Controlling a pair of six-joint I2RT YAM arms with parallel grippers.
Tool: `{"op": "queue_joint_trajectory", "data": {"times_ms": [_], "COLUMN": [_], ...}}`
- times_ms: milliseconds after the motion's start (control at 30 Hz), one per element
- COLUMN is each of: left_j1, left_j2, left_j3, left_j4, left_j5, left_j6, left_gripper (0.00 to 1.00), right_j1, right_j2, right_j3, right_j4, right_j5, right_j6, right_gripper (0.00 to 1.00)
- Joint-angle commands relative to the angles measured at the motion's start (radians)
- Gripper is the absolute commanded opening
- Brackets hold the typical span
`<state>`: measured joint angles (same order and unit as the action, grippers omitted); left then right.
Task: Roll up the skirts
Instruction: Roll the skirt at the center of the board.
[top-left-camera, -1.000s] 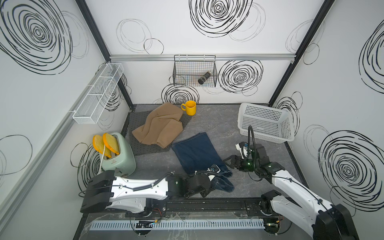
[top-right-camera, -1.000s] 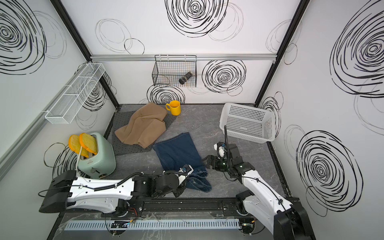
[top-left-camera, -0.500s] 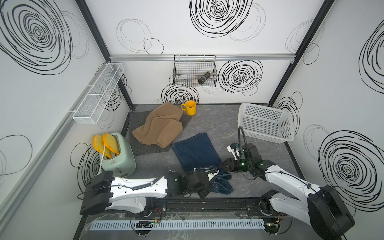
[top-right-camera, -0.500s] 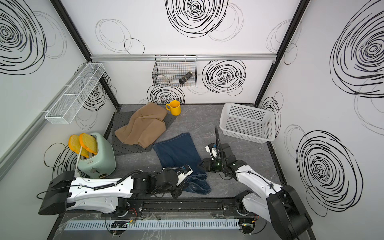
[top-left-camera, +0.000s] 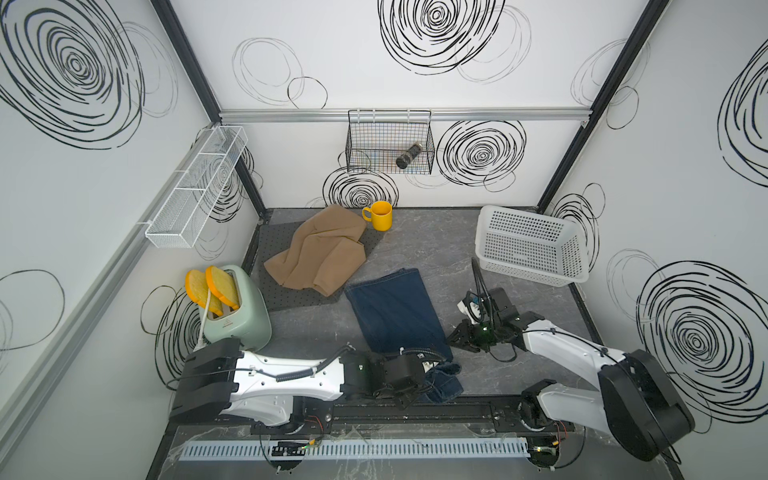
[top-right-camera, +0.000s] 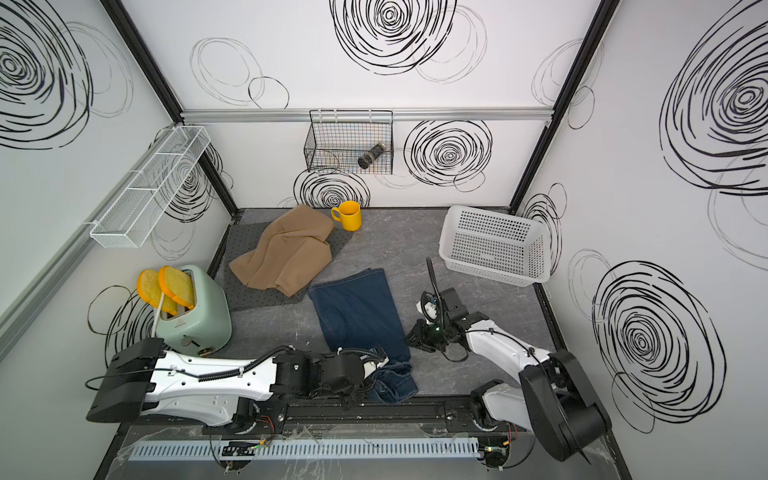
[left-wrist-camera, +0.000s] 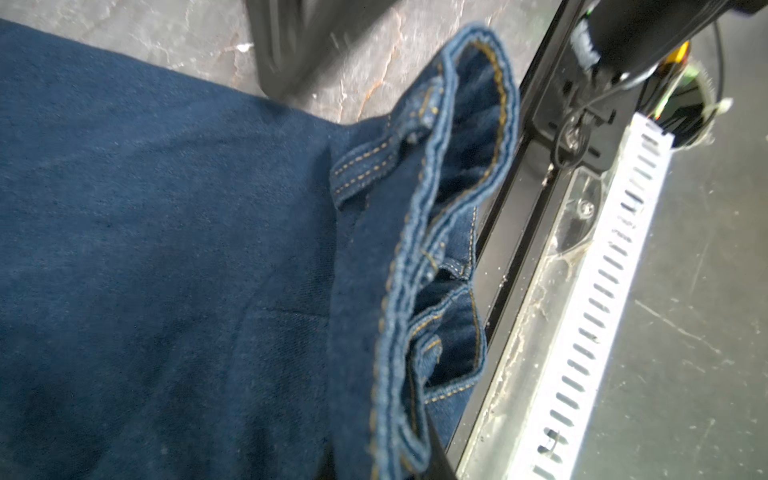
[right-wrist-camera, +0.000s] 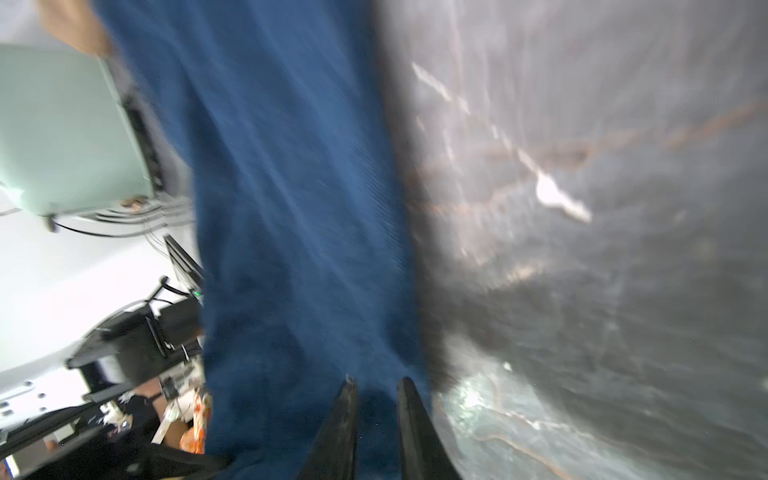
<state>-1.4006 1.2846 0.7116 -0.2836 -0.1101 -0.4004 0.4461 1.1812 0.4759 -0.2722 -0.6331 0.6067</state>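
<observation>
The grey marbled tabletop (top-left-camera: 436, 249) fills the floor of the booth. Along its near edge lie the two white arms: the left arm (top-left-camera: 282, 374) stretched low towards the middle, and the right arm (top-left-camera: 573, 353) reaching in from the opposite side.

The dark blue denim skirt (top-left-camera: 395, 311) lies spread flat in the middle. Its stitched waistband end (left-wrist-camera: 449, 208) is bunched up at the near edge, just beside the black rail. Farther back, the tan skirt (top-left-camera: 324, 253) sits rumpled on top of the dark grey dotted skirt (top-left-camera: 291, 299), which lies flat beneath it and shows at the edges.

A white plastic basket (top-left-camera: 523, 249) stands tilted at the far right, well apart from the cloth. A mint-green toaster (top-left-camera: 237, 316) is by the left wall, a white wire shelf (top-left-camera: 195, 191) hangs above it, and a black wire basket (top-left-camera: 374, 145) hangs on the back wall.

The left gripper (top-left-camera: 411, 395) sits at the bunched waistband and seems clamped on the denim there. The right gripper (top-left-camera: 459, 338) is at the skirt's right edge. In the right wrist view its fingers (right-wrist-camera: 347, 415) stand close with a slim gap over the cloth, and the blur hides whether they pinch it.

A yellow mug (top-left-camera: 381, 216) stands just beside the tan skirt. Two toast slices (top-left-camera: 216, 286) stick out of the toaster, and a dark cylinder (top-left-camera: 409, 154) lies in the wire basket.
</observation>
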Motion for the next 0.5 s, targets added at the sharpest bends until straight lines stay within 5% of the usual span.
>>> {"op": "queue_joint_trajectory", "data": {"times_ms": [0, 100, 200, 267, 367, 467], "left_j1": [-0.022, -0.037, -0.060, -0.074, -0.125, -0.150], "left_j2": [0.028, 0.035, 0.031, 0.019, -0.012, 0.002], "left_j3": [0.037, 0.050, 0.059, 0.073, 0.102, 0.127], "left_j4": [-0.041, -0.066, -0.093, -0.115, -0.155, -0.190], "left_j5": [-0.008, -0.014, -0.029, -0.020, -0.048, -0.080], "left_j6": [0.024, 0.047, 0.071, 0.079, 0.099, 0.140], "left_gripper": [0.00, 0.02, 0.26, 0.55, 0.84, 0.94], "right_j1": [-0.001, 0.016, 0.116, 0.189, 0.207, 0.193], "right_j2": [-0.053, -0.025, 0.052, 0.131, 0.235, 0.256], "right_j3": [0.041, 0.056, 0.046, 0.053, 0.018, -0.022], "right_j4": [0.024, 0.047, 0.098, 0.078, 0.085, 0.137], "right_j5": [-0.026, -0.092, -0.167, -0.161, -0.163, -0.159], "right_j6": [-0.001, 0.002, 0.005, -0.005, -0.009, 0.011], "right_gripper": [0.21, 0.20, 0.16, 0.12, 0.06, 0.03]}}
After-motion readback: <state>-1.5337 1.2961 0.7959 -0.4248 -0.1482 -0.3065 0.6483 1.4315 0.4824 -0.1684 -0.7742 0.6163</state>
